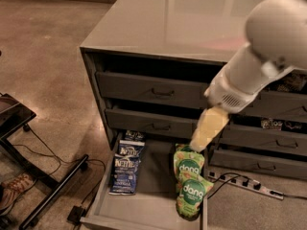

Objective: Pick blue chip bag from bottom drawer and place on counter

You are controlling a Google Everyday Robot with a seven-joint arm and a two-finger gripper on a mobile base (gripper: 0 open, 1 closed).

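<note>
The blue chip bag (125, 164) lies flat at the left of the open bottom drawer (152, 201), its white "Kettle" logo facing up. My gripper (207, 128), pale yellow at the end of the white arm (259, 68), hangs over the drawer's right side. Its tip is just above the upper green "dang" bag (188, 163) and to the right of the blue bag, apart from it. The counter (192, 18) is the glossy grey top of the cabinet, behind and above the arm.
A second green "dang" bag (193, 196) lies on the drawer's right edge. Grey drawers with dark handles (162, 93) fill the cabinet front. A power strip (244, 185) and cables lie on the floor at the right. A dark stand (14, 119) is at the left.
</note>
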